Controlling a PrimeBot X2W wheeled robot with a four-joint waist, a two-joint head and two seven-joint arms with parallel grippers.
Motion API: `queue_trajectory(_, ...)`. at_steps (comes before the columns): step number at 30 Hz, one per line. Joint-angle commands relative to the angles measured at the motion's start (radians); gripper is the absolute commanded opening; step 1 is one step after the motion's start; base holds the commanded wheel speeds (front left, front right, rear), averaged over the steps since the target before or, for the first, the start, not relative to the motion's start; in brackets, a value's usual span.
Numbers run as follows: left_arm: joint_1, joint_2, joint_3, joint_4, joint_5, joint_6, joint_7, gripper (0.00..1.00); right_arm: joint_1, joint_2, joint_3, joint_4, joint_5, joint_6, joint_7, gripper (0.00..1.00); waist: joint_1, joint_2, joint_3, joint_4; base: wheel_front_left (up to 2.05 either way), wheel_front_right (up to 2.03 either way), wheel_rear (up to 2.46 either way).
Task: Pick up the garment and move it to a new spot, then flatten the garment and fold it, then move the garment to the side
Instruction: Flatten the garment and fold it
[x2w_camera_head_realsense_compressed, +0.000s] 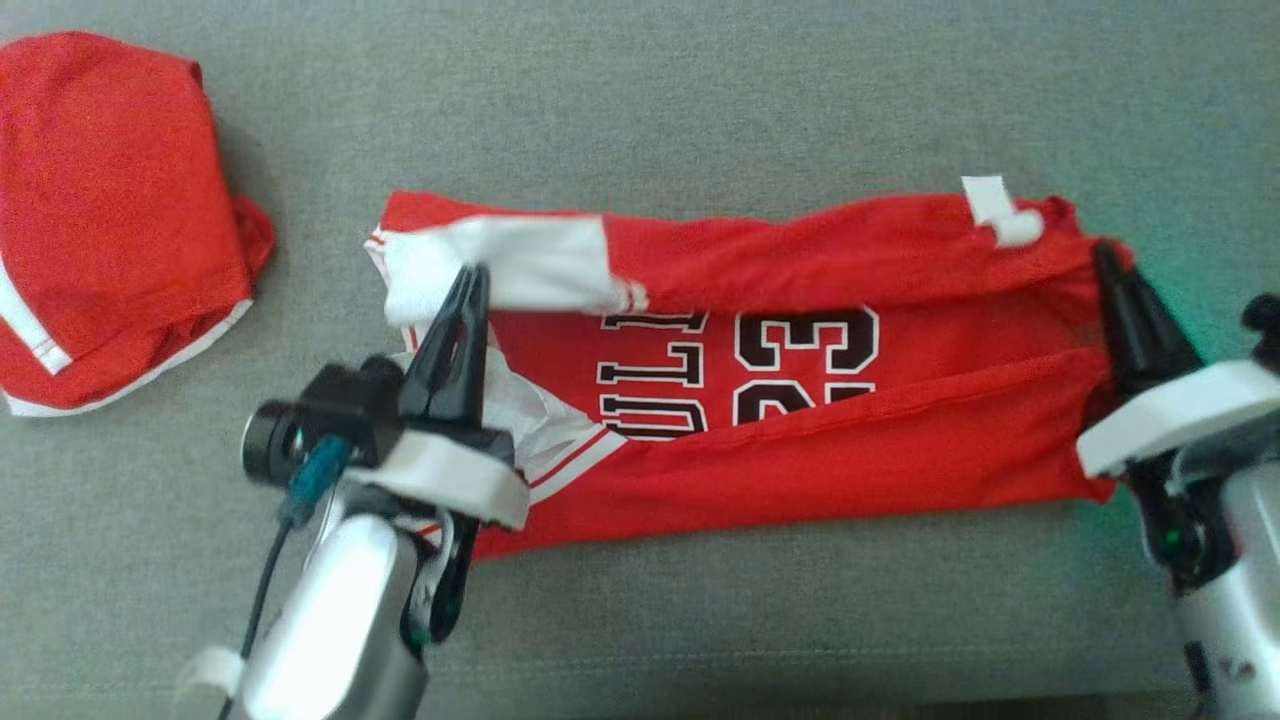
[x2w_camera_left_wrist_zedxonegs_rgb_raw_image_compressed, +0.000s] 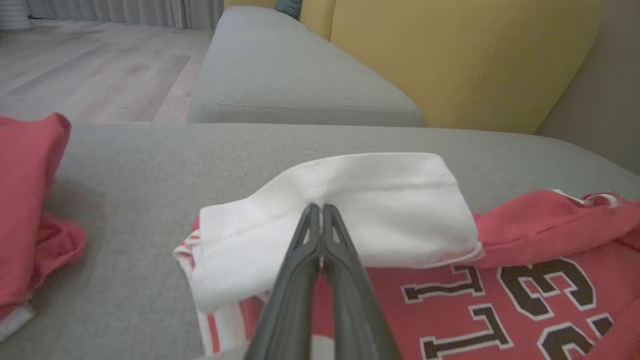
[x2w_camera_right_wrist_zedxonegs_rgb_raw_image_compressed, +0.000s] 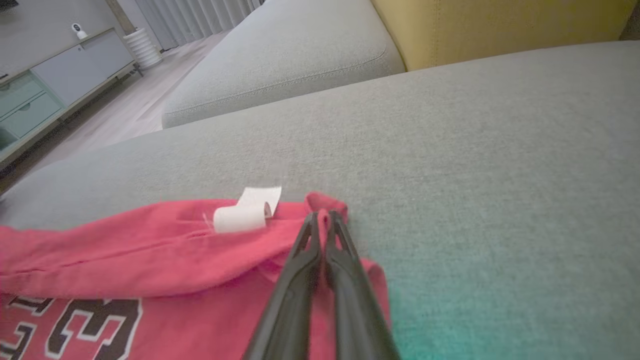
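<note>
Jaws, left gripper (x2w_camera_head_realsense_compressed: 470, 285): closed, pinching the white panel (x2w_camera_head_realsense_compressed: 530, 260) at the left end of the garment (x2w_camera_head_realsense_compressed: 800, 450).
Jaws, right gripper (x2w_camera_head_realsense_compressed: 1105, 255): closed on the red corner at the right end, near the white tag (x2w_camera_head_realsense_compressed: 995, 210).
Garment lie: stretched crosswise on the grey sofa seat (x2w_camera_head_realsense_compressed: 700, 90), both long edges folded inward, print partly covered.
Open room: grey seat above, below and right of it.
Left side: second red garment (x2w_camera_head_realsense_compressed: 110, 220), apart from the white panel.
</note>
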Motion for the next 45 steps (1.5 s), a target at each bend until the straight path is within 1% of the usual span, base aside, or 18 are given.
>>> queue_trajectory(1, 0.012, 0.017, 0.047, -0.044, 0.005, 0.013, -0.005, 0.0, 0.036, 0.004, 0.003, -0.056, -0.019, -0.001, 0.009, 0.0, 0.0, 0.0, -0.007, -0.003, 0.0, 0.0, 0.0)
queue_trajectory(7, 0.098, 0.003, 0.045, -0.019, -0.008, 0.003, -0.005, 0.0, 0.118, 0.04, -0.034, -0.115, -0.072, -0.001, 0.048, 0.0, 0.0, 0.0, -0.024, -0.004, 0.0, 0.0, 0.0)
queue_trajectory(8, 0.107, 0.001, 0.044, -0.009, -0.014, 0.0, -0.005, 0.0, 0.129, 0.047, -0.04, -0.122, -0.08, -0.001, 0.055, 0.11, 0.0, 0.0, -0.026, -0.005, 0.0, 0.0, 0.0)
queue_trajectory(9, 0.116, -0.002, 0.043, 0.008, -0.021, -0.001, -0.005, 0.04, 0.141, 0.051, -0.045, -0.128, -0.092, -0.001, 0.063, 0.25, 0.0, 0.0, -0.03, -0.005, 0.0, 0.0, 0.0)
queue_trajectory(10, 0.122, -0.005, 0.045, 0.021, -0.03, 0.0, -0.005, 0.35, 0.151, 0.056, -0.05, -0.136, -0.104, -0.001, 0.068, 0.74, 0.0, 0.0, -0.034, -0.005, 0.0, 0.0, 0.0)
queue_trajectory(11, 0.128, -0.007, 0.045, 0.034, -0.037, 0.001, -0.005, 0.88, 0.162, 0.062, -0.058, -0.144, -0.115, -0.001, 0.07, 1.0, 0.0, 0.0, -0.037, -0.006, 0.0, 0.0, 0.0)
queue_trajectory(12, 0.132, -0.009, 0.045, 0.047, -0.042, 0.003, -0.005, 1.0, 0.172, 0.067, -0.066, -0.152, -0.128, -0.001, 0.072, 1.0, 0.0, 0.0, -0.041, -0.005, 0.0, 0.0, 0.0)
queue_trajectory(15, 0.145, -0.01, 0.046, 0.063, -0.05, 0.006, -0.005, 1.0, 0.206, 0.082, -0.086, -0.186, -0.175, -0.001, 0.067, 1.0, 0.0, 0.0, -0.057, -0.005, 0.0, 0.0, 0.0)
queue_trajectory(18, 0.153, -0.004, 0.054, 0.045, -0.048, 0.014, -0.005, 1.0, 0.242, 0.091, -0.104, -0.244, -0.239, -0.001, 0.051, 1.0, 0.0, 0.0, -0.071, -0.002, 0.0, 0.0, 0.0)
queue_trajectory(19, 0.153, -0.004, 0.054, 0.045, -0.048, 0.014, -0.005, 1.0, 0.242, 0.091, -0.104, -0.244, -0.239, -0.001, 0.051, 1.0, 0.0, 0.0, -0.071, -0.002, 0.0, 0.0, 0.0)
queue_trajectory(23, 0.159, 0.014, 0.081, -0.014, -0.036, 0.035, -0.005, 1.0, 0.269, 0.119, -0.123, -0.342, -0.301, -0.001, 0.03, 1.0, 0.0, 0.0, -0.088, -0.003, 0.0, 0.0, 0.0)
queue_trajectory(29, 0.161, 0.049, 0.119, -0.089, -0.021, 0.066, -0.005, 1.0, 0.267, 0.151, -0.124, -0.44, -0.333, -0.001, 0.031, 1.0, 0.0, 0.0, -0.115, -0.012, 0.0, 0.0, 0.0)
queue_trajectory(36, 0.17, 0.087, 0.147, -0.143, -0.015, 0.094, 0.012, 1.0, 0.288, 0.174, -0.121, -0.487, -0.351, -0.001, 0.05, 1.0, 0.0, 0.0, -0.136, -0.016, 0.0, 0.0, 0.0)
queue_trajectory(45, 0.19, 0.098, 0.15, -0.156, -0.02, 0.108, 0.025, 1.0, 0.313, 0.19, -0.128, -0.487, -0.348, -0.001, 0.059, 1.0, 0.0, 0.0, -0.149, -0.018, 0.0, 0.0, 0.0)
